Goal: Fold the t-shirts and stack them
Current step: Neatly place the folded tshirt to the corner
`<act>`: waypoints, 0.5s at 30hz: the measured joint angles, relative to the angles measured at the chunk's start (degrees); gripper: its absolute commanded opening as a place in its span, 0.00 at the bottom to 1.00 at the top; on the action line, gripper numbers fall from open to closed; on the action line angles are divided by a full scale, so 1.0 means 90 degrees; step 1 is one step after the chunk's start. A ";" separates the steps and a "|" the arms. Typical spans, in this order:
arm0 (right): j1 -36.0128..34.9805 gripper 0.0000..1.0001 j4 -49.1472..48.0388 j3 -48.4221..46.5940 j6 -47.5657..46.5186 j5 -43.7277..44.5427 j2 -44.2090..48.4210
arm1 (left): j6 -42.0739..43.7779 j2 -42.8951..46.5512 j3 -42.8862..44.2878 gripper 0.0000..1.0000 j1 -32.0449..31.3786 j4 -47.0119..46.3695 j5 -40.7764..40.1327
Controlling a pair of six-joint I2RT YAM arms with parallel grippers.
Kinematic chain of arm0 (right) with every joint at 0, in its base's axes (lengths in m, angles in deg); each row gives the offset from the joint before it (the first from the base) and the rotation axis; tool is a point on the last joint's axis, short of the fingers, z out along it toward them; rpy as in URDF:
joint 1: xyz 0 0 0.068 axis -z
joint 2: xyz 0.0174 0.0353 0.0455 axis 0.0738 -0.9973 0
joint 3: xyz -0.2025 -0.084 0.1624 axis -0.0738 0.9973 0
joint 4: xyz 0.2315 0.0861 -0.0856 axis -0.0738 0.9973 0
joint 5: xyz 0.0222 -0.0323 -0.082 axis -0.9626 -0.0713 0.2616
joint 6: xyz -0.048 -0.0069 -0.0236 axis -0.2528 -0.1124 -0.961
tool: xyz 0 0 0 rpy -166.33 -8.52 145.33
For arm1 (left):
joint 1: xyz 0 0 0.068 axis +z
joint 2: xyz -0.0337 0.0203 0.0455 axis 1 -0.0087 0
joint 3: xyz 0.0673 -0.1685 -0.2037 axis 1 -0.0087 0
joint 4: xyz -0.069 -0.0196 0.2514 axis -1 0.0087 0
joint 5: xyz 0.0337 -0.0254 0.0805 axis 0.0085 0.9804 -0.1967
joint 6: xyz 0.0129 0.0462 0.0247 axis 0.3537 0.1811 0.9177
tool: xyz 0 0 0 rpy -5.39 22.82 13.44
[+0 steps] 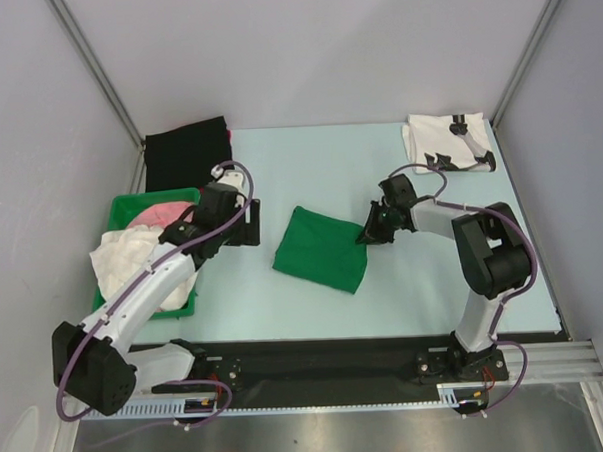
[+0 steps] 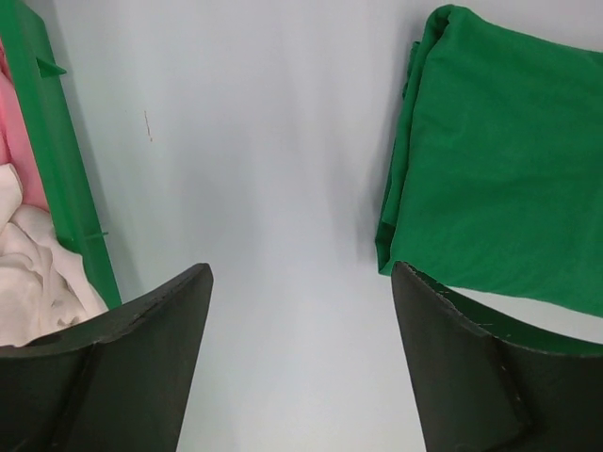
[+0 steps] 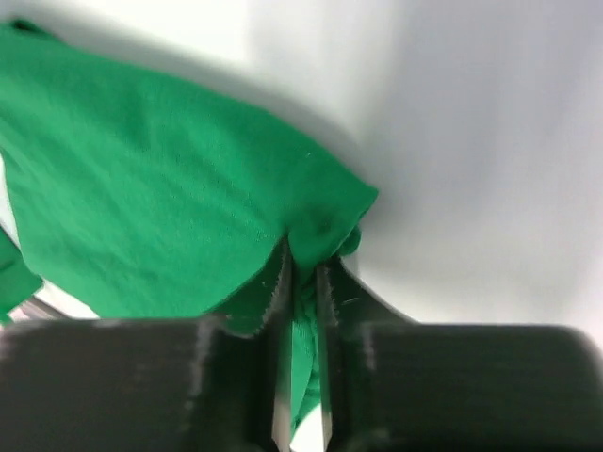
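Right now my right jaws pinch a corner of the folded green t-shirt (image 1: 321, 249), lying on the table (image 1: 299, 176) right of the green bin (image 1: 140, 200); the blurred wrist view suggests bunched cloth there. My left jaws stand spread, just right of that bin.

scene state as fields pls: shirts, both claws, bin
green t-shirt: folded, mid-table
white printed t-shirt: far right corner, apart from the green one
right claw: shut on a corner of the green t-shirt
left claw: open, holding nothing
green bin: left side, holds white cloth and pink cloth
black cloth: far left, behind the bin
stack: not yet made
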 measured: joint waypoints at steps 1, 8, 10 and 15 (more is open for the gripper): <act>0.0049 0.00 -0.0019 -0.0034 -0.0056 -0.0114 -0.0051 | -0.0012 0.0039 -0.0015 0.82 0.0000 0.0010 0.0015; 0.0330 0.00 0.0403 -0.0588 -0.0894 -0.0170 -0.0163 | -0.0192 0.1401 -0.0367 0.84 0.0000 0.0374 0.0432; 0.0386 0.00 0.0682 -0.0911 -0.1280 0.0148 -0.0163 | -0.0265 0.2042 -0.0597 0.86 0.0005 0.0444 0.0542; 0.0498 0.00 0.1120 -0.1610 -0.2205 0.1282 -0.0129 | -0.0568 0.3325 -0.1195 0.90 -0.0039 0.0515 0.0850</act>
